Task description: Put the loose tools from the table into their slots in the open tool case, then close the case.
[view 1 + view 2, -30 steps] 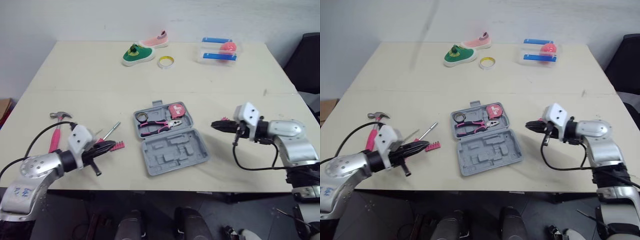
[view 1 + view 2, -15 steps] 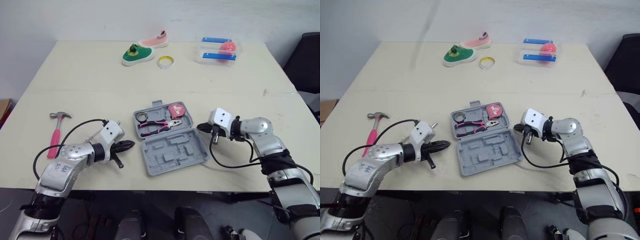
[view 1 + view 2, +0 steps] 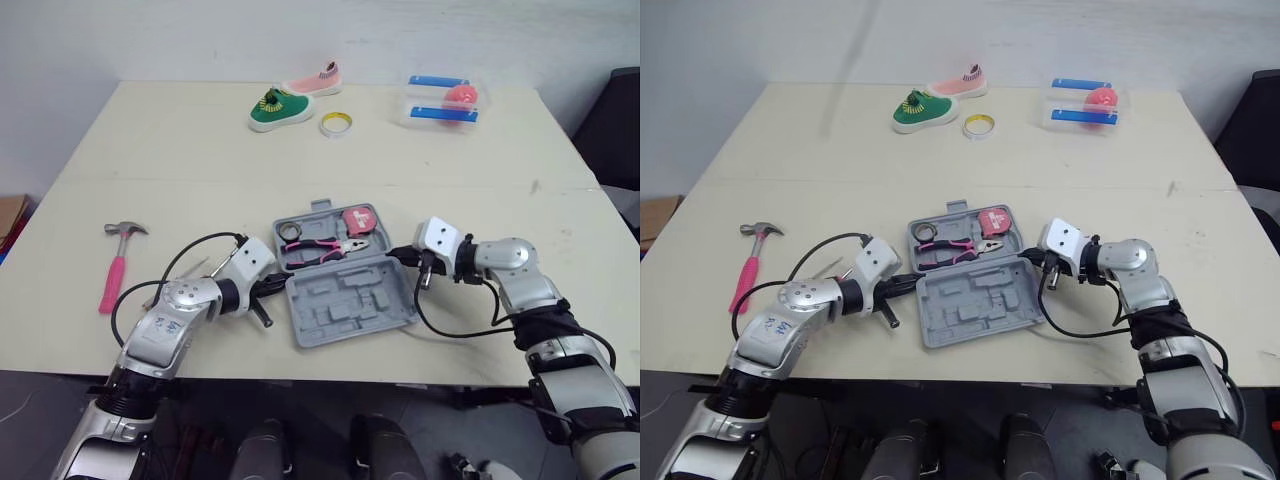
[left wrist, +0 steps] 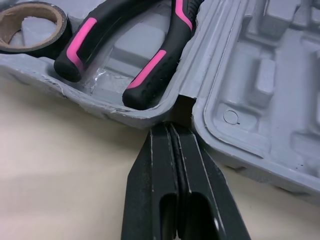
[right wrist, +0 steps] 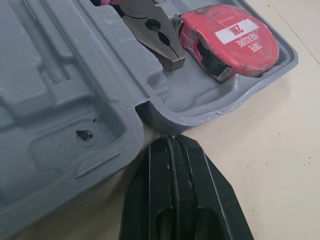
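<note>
The grey tool case [image 3: 372, 305] lies open at the table's front middle. Its far half holds pink-and-black pliers [image 3: 320, 247], a red tape measure [image 3: 358, 220] and a tape roll [image 3: 290, 231]; the near half's slots are bare. My left gripper [image 3: 282, 286] is shut and holds nothing, its tip at the hinge notch on the case's left side [image 4: 175, 131]. My right gripper [image 3: 393, 254] is shut too, its tip at the hinge on the right side [image 5: 172, 144]. A pink-handled hammer [image 3: 111, 283] lies far left. A thin screwdriver [image 3: 827, 269] lies beside my left arm.
At the far edge stand a green shoe [image 3: 278, 108], a pink shoe [image 3: 315, 80], a tape ring [image 3: 333, 123] and a clear box [image 3: 445, 102] with a pink ball. The table's front edge runs just below the case.
My left gripper has swung right, from the loose tools to the case's left hinge. My right gripper has moved left to the case's right hinge. The case looks unmoved.
</note>
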{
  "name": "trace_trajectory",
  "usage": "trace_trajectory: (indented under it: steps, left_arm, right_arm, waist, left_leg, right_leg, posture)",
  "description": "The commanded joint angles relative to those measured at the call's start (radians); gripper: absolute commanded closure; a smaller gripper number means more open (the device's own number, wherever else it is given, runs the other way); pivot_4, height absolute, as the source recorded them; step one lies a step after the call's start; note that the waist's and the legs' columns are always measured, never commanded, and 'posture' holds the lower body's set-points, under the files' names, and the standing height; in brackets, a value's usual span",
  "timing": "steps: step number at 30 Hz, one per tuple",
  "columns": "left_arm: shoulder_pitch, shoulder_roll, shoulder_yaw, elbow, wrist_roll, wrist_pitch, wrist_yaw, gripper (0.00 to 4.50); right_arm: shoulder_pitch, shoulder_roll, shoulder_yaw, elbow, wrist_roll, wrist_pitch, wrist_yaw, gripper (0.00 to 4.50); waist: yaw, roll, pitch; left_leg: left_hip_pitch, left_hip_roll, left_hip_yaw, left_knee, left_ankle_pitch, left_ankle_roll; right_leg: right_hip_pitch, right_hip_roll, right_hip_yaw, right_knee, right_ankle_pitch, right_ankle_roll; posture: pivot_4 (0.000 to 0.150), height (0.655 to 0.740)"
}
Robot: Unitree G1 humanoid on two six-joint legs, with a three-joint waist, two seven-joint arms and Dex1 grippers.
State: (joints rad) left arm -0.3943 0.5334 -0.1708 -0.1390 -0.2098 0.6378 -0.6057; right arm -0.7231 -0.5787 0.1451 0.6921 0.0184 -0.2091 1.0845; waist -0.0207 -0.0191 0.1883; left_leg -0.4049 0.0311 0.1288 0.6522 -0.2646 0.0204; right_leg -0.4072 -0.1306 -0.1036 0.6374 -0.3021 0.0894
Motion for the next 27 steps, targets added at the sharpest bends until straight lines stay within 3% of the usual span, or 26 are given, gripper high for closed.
trace_trajectory:
  steps: [1,10,18,25,27]
  left_arm:
    - [-0.022,-0.011,-0.039,0.018,0.029,-0.049,-0.03,4.5]
    - [-0.077,-0.028,-0.083,0.153,0.089,-0.184,-0.123,4.5]
    - [-0.129,-0.021,-0.048,0.253,0.124,-0.294,-0.174,4.5]
    - [-0.059,0.14,0.129,0.098,-0.035,-0.287,-0.34,4.5]
    - [0.011,0.184,0.274,0.089,-0.112,-0.356,-0.384,4.02]
  right_arm:
    - [0.046,-0.024,-0.022,-0.114,0.046,0.046,0.045,4.46]
    - [0.233,-0.091,-0.073,-0.397,0.093,0.217,0.028,4.46]
    - [0.291,-0.12,-0.118,-0.411,0.087,0.219,-0.02,4.46]
    - [0.353,-0.215,-0.261,-0.407,0.193,0.127,0.024,4.46]
    - [0.391,-0.245,-0.356,-0.417,0.274,0.108,0.06,3.85]
  waist:
    - [0.005,0.0,0.0]
    - [0.023,0.0,0.0]
    - [0.026,0.0,0.0]
    - [0.016,0.0,0.0]
    - [0.011,0.0,0.0]
  left_leg:
    - [0.0,0.0,0.0,0.0,0.0,0.0]
    - [0.0,-0.001,-0.001,0.001,0.0,0.001]
    - [0.0,-0.001,-0.002,0.003,-0.001,0.002]
    - [0.0,0.0,-0.002,0.0,-0.001,0.001]
    - [0.0,0.0,-0.002,0.0,-0.001,0.001]
  right_leg:
    - [0.0,0.0,0.0,0.0,0.0,0.0]
    - [0.001,-0.001,-0.001,-0.002,0.0,0.0]
    - [0.003,-0.001,-0.003,-0.002,0.0,0.0]
    - [0.002,-0.001,-0.003,-0.006,0.0,0.0]
    - [0.002,-0.001,-0.002,-0.006,0.0,0.001]
  posture:
    - [0.15,0.74]
    - [0.15,0.74]
    - [0.15,0.74]
    - [0.15,0.74]
    - [0.15,0.74]
